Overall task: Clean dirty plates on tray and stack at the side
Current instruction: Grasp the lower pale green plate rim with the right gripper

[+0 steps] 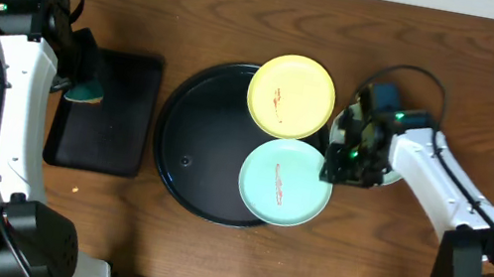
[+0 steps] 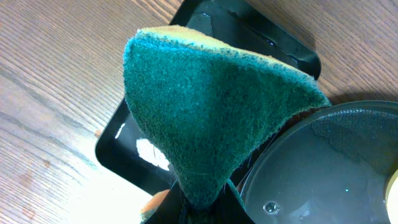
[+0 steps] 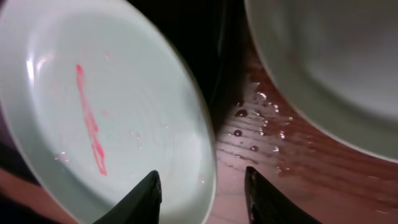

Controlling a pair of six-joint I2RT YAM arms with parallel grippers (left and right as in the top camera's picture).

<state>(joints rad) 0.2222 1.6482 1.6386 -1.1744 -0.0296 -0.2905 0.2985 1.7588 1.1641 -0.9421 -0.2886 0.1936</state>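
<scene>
Overhead: the tray (image 1: 193, 150) sits mid-desk (image 1: 249, 8), carrying the yellow plate (image 1: 291, 96) at its 1 o'clock and the mint plate (image 1: 285, 181) at its 4 o'clock, both overhanging the rim. The right pincer (image 1: 345, 155) stands at the mint plate's 3 o'clock edge, and the left pincer (image 1: 83, 83) hangs over the rectangular tray (image 1: 115, 116). Left wrist: this pincer is clamped on the sponge (image 2: 211, 118), which is folded to a wedge; a weak pinch could let it drop before it reaches a plate. Right wrist: the jaws are parted with nothing held, straddling the mint plate's rim near its red smear (image 3: 90, 121). A third plate (image 3: 329, 62) lies at 1 o'clock on the desk, with droplets (image 3: 249, 121) between. Risks: the thin, possibly wet rim may slip as the jaws close, and a tilted lift could strike either neighbouring plate.
</scene>
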